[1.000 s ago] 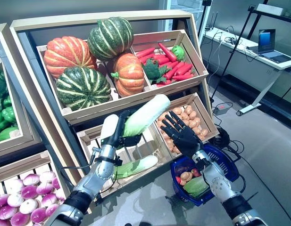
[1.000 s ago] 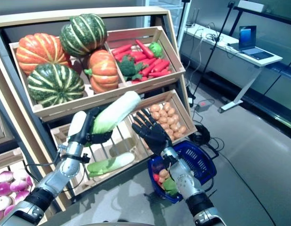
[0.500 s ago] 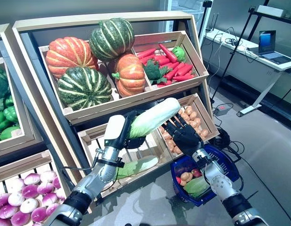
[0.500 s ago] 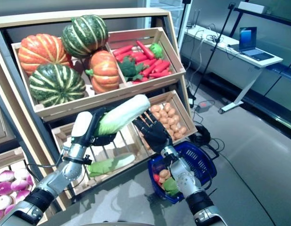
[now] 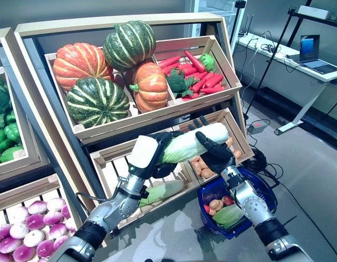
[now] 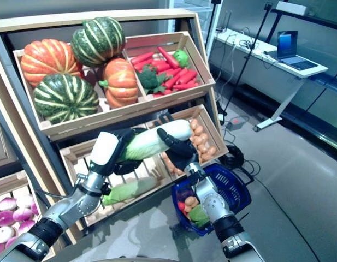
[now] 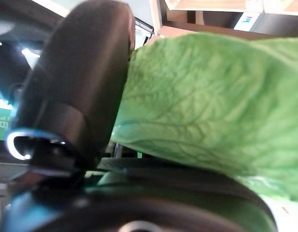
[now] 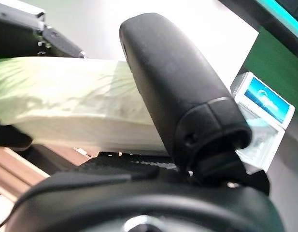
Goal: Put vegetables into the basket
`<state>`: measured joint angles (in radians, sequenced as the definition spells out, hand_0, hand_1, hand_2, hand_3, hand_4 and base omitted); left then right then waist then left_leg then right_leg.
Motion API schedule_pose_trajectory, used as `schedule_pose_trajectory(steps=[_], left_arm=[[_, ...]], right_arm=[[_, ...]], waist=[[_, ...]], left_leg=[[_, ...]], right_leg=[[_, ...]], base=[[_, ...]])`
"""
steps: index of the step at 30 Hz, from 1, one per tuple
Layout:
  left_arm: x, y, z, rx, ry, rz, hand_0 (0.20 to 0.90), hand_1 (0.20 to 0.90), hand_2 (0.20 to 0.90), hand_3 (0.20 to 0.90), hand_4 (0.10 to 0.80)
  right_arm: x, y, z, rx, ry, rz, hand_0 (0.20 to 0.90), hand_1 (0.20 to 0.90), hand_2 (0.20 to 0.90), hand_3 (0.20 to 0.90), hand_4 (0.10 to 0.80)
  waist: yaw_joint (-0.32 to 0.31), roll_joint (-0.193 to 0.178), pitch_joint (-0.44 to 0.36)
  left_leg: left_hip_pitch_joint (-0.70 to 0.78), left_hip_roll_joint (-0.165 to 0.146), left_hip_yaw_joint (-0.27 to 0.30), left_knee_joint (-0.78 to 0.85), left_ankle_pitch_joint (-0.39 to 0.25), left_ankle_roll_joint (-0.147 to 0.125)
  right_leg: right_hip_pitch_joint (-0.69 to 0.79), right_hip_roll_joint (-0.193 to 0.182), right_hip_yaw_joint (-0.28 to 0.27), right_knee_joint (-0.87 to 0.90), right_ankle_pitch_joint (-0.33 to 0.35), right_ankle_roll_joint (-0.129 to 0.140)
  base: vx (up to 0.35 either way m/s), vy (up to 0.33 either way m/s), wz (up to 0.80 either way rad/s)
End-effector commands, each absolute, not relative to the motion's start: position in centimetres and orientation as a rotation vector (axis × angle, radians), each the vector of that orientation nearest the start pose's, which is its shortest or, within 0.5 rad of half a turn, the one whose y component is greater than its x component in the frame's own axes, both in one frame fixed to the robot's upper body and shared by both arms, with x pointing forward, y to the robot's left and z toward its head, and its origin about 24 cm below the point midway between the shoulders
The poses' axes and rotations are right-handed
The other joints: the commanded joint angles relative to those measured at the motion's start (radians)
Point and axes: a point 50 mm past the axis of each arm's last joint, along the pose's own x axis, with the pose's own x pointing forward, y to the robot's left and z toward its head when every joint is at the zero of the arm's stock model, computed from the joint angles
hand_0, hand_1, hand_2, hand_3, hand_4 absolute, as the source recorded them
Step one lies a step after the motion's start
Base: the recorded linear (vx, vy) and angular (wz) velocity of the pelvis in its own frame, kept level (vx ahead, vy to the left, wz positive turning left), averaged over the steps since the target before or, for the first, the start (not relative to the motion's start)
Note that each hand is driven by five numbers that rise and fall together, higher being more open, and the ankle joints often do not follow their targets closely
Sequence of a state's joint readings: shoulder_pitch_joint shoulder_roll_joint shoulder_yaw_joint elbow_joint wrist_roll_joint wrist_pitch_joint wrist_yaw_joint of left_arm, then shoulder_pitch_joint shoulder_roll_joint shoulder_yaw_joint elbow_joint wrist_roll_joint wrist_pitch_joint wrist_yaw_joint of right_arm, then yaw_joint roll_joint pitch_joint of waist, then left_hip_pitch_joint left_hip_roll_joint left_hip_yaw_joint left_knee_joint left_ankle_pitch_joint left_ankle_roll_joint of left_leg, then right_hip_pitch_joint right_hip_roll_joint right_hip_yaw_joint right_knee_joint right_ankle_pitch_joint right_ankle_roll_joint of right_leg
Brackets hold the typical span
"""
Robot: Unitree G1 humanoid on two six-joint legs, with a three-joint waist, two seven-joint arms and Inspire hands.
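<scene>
A long napa cabbage (image 5: 193,143) hangs level in front of the lower crates, with its white end to the right. My left hand (image 5: 157,159) is shut on its green leafy end (image 7: 211,106), with the thumb (image 7: 76,96) pressed against the leaves. My right hand (image 5: 216,155) is open at the white end (image 8: 66,111), and its thumb (image 8: 182,106) lies over that end. The blue basket (image 5: 262,192) stands on the floor below my right hand. It holds a green vegetable, potatoes and something red.
A second cabbage (image 5: 164,192) lies in the lower slatted crate, and potatoes (image 5: 229,143) fill the crate beside it. Pumpkins (image 5: 97,101) and carrots (image 5: 204,76) fill the upper shelf. Onions (image 5: 26,232) are at lower left. A table with a laptop (image 5: 310,49) stands at far right.
My left hand has carried the cabbage to the right and tipped it level. My right hand, still open, has come up to its white end.
</scene>
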<state>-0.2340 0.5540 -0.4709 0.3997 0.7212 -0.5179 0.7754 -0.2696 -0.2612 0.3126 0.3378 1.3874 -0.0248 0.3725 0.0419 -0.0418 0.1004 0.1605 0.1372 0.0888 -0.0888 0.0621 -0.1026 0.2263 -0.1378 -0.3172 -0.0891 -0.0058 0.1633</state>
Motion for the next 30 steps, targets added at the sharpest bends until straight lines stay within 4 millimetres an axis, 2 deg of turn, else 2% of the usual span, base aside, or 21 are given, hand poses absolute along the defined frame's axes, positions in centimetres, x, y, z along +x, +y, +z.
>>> schedule_pose_trajectory(steps=[1,7,12,13,14,15,21,30], left_arm=[[27.1,12.7,8.5,0.893,-0.997,-0.229,0.3,0.3,0.3,0.3,0.4],[26.7,12.2,8.2,0.836,-0.983,-0.251,0.3,0.3,0.3,0.3,0.4],[26.2,11.1,8.4,0.784,-0.998,-0.296,0.3,0.3,0.3,0.3,0.4],[26.2,10.8,8.5,0.772,-1.001,-0.305,0.3,0.3,0.3,0.3,0.4],[26.2,10.8,8.5,0.772,-1.001,-0.305,0.3,0.3,0.3,0.3,0.4],[26.1,10.5,8.6,0.755,-1.003,-0.309,0.3,0.3,0.3,0.3,0.4],[26.0,9.7,8.9,0.71,-0.989,-0.309,0.3,0.3,0.3,0.3,0.4],[26.2,10.0,8.4,0.708,-0.932,-0.293,0.3,0.3,0.3,0.3,0.4]], right_arm=[[32.0,-11.8,13.6,1.146,-0.348,0.68,0.9,0.9,0.9,0.9,0.8],[32.2,-12.2,13.6,1.141,-0.359,0.65,0.9,0.9,0.9,0.9,0.8],[32.5,-12.2,13.7,1.157,-0.368,0.635,0.9,0.9,0.9,0.9,0.8],[32.6,-12.1,13.6,1.166,-0.367,0.628,0.542,0.542,0.542,0.542,0.562],[32.6,-12.1,13.6,1.166,-0.367,0.628,0.542,0.542,0.542,0.542,0.562],[32.7,-12.2,13.6,1.184,-0.375,0.621,0.3,0.3,0.3,0.3,0.4],[32.6,-12.2,13.8,1.21,-0.419,0.615,0.3,0.3,0.3,0.3,0.4],[32.5,-12.2,14.3,1.223,-0.449,0.603,0.3,0.3,0.3,0.3,0.4]], waist=[[0.007,0.007,-0.049],[0.008,0.005,-0.05],[0.009,0.003,-0.045],[0.01,0.002,-0.045],[0.01,0.002,-0.045],[0.009,0.002,-0.045],[0.011,0.001,-0.047],[0.009,0.001,-0.043]], left_leg=[[0.017,-0.01,0.043,0.002,-0.085,0.014],[0.017,-0.008,0.043,0.002,-0.086,0.013],[0.015,-0.007,0.042,0.002,-0.086,0.013],[0.014,-0.007,0.041,0.002,-0.086,0.012],[0.014,-0.007,0.041,0.002,-0.086,0.012],[0.014,-0.008,0.04,0.002,-0.086,0.013],[0.015,-0.01,0.038,0.002,-0.09,0.015],[0.011,-0.009,0.037,0.002,-0.088,0.015]], right_leg=[[-0.018,-0.034,0.01,0.002,0.026,-0.032],[-0.02,-0.034,0.014,0.002,0.025,-0.031],[-0.023,-0.033,0.015,0.002,0.027,-0.031],[-0.023,-0.033,0.015,0.002,0.027,-0.031],[-0.023,-0.033,0.015,0.002,0.027,-0.031],[-0.023,-0.033,0.017,0.002,0.027,-0.031],[-0.023,-0.035,0.016,0.002,0.028,-0.028],[-0.029,-0.034,0.019,0.002,0.029,-0.029]], base=[[0.0,0.0,0.0],[0.0,0.0,0.0],[0.0,0.0,0.0],[0.0,0.0,0.0],[0.0,0.0,0.0],[0.0,0.0,0.0],[0.0,0.0,0.0],[0.0,0.0,0.0]])
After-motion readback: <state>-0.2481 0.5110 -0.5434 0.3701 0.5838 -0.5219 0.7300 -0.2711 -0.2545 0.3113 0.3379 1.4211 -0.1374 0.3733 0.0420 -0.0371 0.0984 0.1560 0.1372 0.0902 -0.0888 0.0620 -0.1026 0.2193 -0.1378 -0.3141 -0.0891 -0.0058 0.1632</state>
